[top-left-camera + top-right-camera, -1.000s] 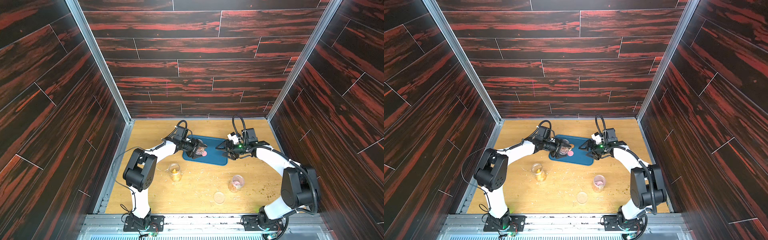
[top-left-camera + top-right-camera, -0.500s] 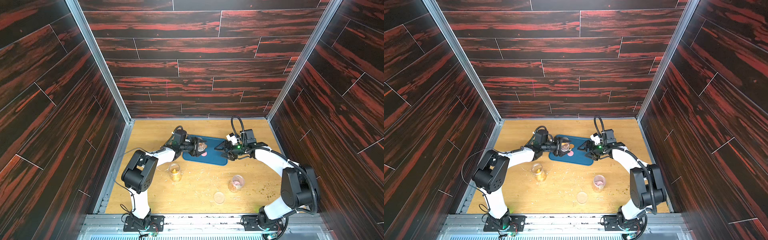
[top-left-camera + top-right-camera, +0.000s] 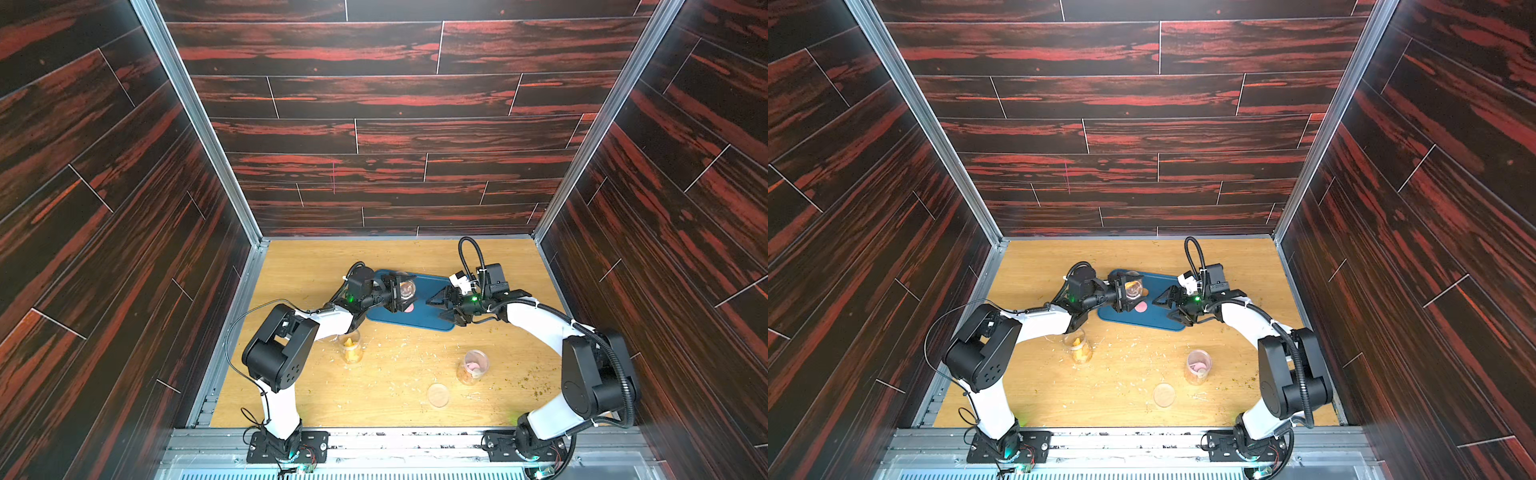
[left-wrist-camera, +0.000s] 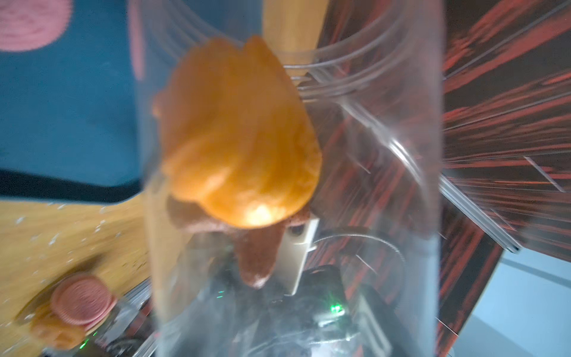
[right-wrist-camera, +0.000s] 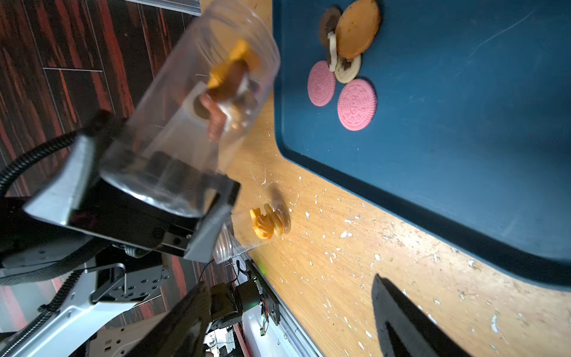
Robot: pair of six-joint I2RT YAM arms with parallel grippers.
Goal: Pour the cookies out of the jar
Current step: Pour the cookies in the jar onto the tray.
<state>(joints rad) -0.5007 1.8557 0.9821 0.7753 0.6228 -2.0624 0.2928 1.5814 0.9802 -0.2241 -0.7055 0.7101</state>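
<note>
The wooden tabletop [image 3: 316, 399] is carrying a blue tray [image 3: 432, 318] near the middle of its far edge. My left end effector [image 3: 395, 293] is gripping a clear jar [image 3: 406, 287] near its base, holding it tipped on its side over the tray's left end. My right end effector [image 3: 441, 308] is hovering over the tray's right end, its jaws spread wide with nothing between them. Inside the jar, a few cookies [image 4: 241, 139], orange and brown, are sitting partway along the wall. More of them, pink, orange and pale, are lying on the tray's left part. Pale crumbs [image 5: 343, 235] are dotting the tabletop along the tray's near edge.
</note>
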